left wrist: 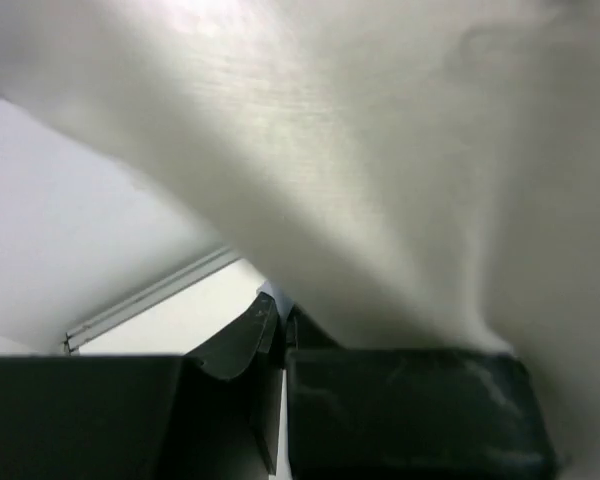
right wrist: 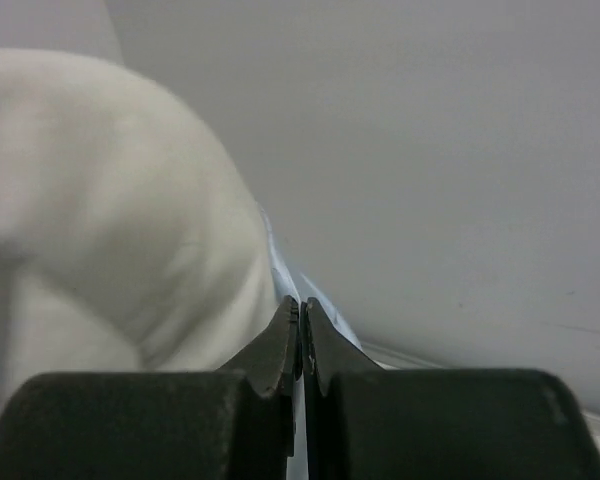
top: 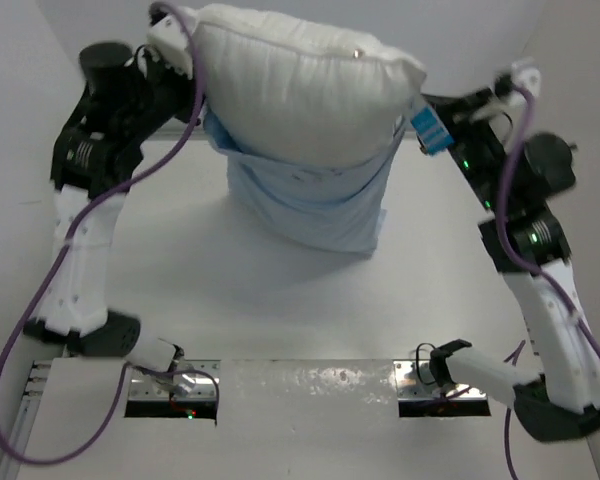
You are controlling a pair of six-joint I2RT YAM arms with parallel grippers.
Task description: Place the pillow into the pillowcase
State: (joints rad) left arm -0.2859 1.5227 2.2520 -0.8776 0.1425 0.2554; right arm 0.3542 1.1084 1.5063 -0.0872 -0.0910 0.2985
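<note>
The pillow is held upright over the far side of the tabletop, its lower half sunk in the pillowcase. The right jaws are pressed shut on a thin strip of the pillowcase's rim. The left jaws are likewise closed, seemingly on the opposite rim, though that view is blurred.

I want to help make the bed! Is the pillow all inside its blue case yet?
Not yet. Done: the pillow is partly inside the pillowcase, whose bottom hangs above the table. In hand: the left gripper and right gripper are shut on the pillowcase's top edges, holding it up. Left: the pillow's upper half sticks out and must go in.
</note>
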